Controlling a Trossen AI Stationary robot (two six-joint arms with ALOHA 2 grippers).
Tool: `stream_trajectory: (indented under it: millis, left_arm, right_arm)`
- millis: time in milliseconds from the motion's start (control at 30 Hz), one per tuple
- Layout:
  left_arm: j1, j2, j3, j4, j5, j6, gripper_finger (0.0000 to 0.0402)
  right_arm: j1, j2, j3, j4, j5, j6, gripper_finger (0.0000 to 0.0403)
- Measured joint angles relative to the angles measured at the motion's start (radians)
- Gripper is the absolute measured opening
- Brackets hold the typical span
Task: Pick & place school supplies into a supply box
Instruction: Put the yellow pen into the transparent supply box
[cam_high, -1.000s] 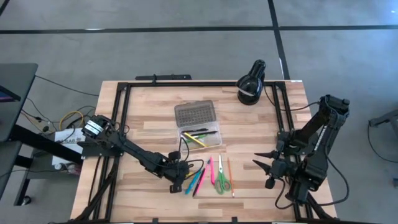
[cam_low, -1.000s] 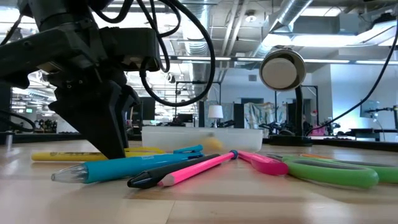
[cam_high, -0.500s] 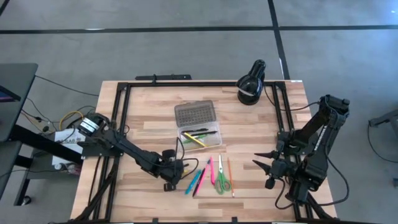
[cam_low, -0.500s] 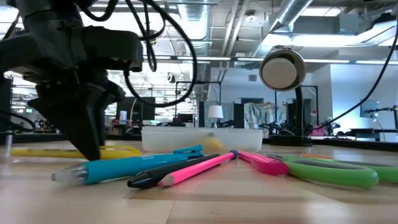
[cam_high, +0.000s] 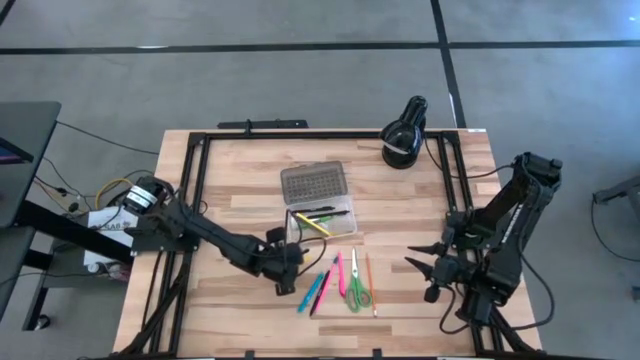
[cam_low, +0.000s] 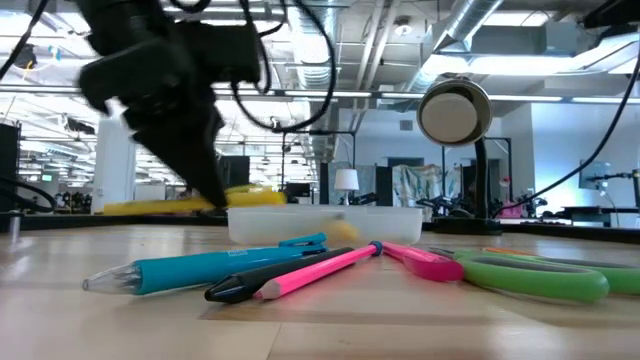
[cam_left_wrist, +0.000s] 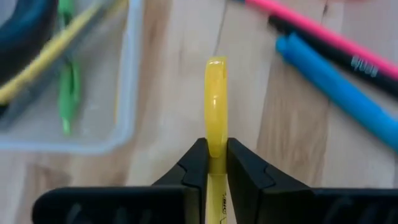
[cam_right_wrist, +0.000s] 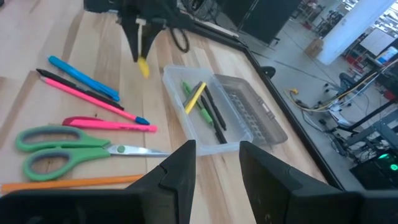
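Observation:
My left gripper (cam_high: 285, 272) is shut on a yellow pen (cam_left_wrist: 216, 102) and holds it above the table, just near-left of the supply box (cam_high: 322, 218). The box is a clear tray holding a yellow, a green and a dark pen, with its grey dotted lid (cam_high: 312, 182) folded open on the far side. A blue pen (cam_high: 314, 291), a dark pen, two pink pens (cam_high: 338, 272), green-handled scissors (cam_high: 356, 291) and an orange pencil (cam_high: 370, 285) lie flat on the table. My right gripper (cam_high: 424, 271) waits open at the right. My left gripper pinches the yellow pen's barrel (cam_left_wrist: 216, 148) between its two fingertips, roughly at mid-length. The fingers (cam_low: 200, 160) come from above, slanting down, and lie across the pen. The pen (cam_low: 190, 204) hangs about level, lifted clear of the table, at the height of the box's rim.
A black round lamp-like object (cam_high: 404, 135) stands at the far right of the table. Black cables trail from both arms. A black frame borders the wooden table (cam_high: 230, 190). Bare wood lies left of the box.
My left gripper, shut on the yellow pen, first slid a little toward the table's left edge. It then rose and moved toward the far edge, nearer the box. The pen, which lay on the table, is now lifted clear and held level.

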Motion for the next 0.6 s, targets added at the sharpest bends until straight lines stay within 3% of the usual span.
stream_trajectory:
  millis: [267, 600]
  left_arm:
    - [0.087, -0.003, 0.116, -0.037, -0.069, 0.159, 0.0031]
    - [0.284, -0.003, 0.14, 0.014, -0.039, 0.309, 0.0036]
  right_arm:
    - [0.0, 0.0, -0.041, 0.04, 0.0, 0.0, 0.0118]
    - [0.0, 0.0, -0.044, 0.06, -0.001, 0.0, 0.0118]
